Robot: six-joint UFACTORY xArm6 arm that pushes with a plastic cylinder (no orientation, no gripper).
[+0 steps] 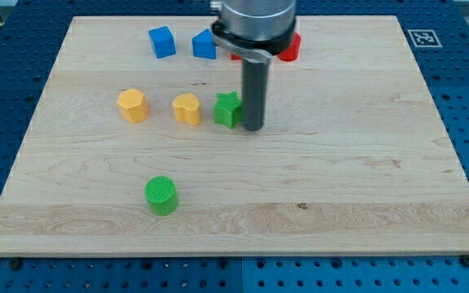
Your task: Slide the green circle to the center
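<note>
Camera view: the green circle (pixel 161 195) sits in the lower left of the board (pixel 365 187), well apart from the centre and from the tip (pixel 253 128), so the slide looks not yet begun and the whole push is left. The rod stands upright from the top of the frame, its tip just right of the green star (pixel 228 109), near the yellow blocks (pixel 186 108); no gripper here, only the bare rod, holding nothing.
</note>
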